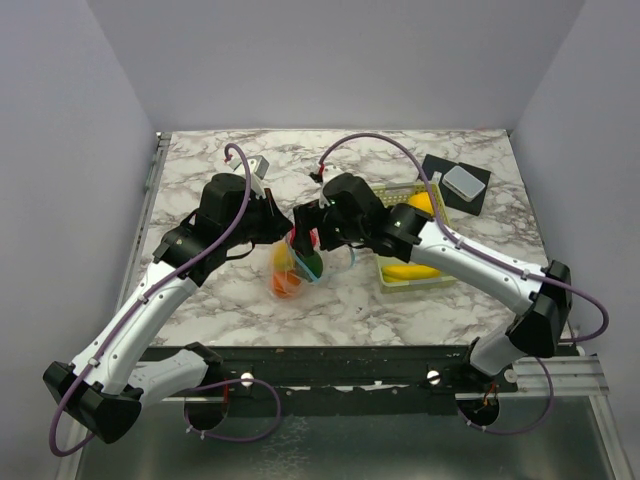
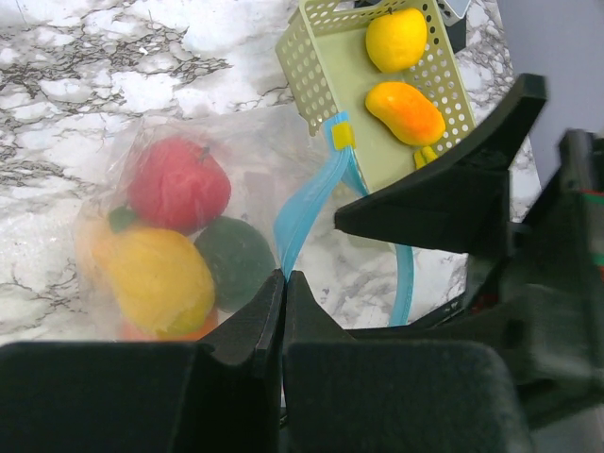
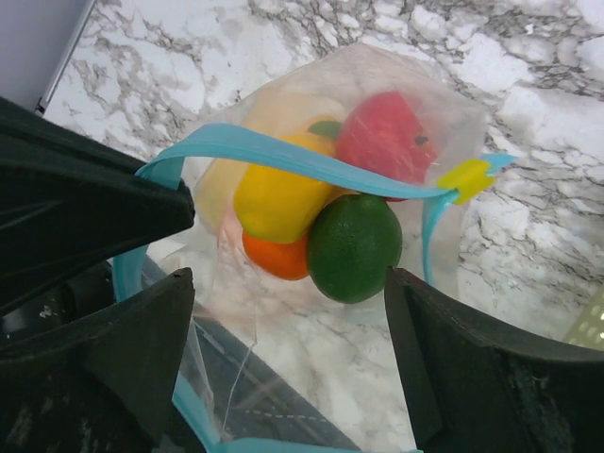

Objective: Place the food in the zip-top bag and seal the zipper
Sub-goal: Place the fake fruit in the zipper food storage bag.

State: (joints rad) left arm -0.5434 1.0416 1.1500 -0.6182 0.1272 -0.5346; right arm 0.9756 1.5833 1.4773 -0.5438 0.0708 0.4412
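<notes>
Left wrist view, nearest first: left gripper pinched shut on the zipper, apparently to keep the mouth lifted and anchored. Just beyond, zip-top bag slumped on the marble table, food inside. Right gripper spread wide astride the bag, gripping nothing. Farther off, basket with unpacked pieces.

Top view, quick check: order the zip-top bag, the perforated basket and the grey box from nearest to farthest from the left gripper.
1. zip-top bag, pinched at the left gripper.
2. basket, to the right.
3. grey box, far right corner.
</notes>
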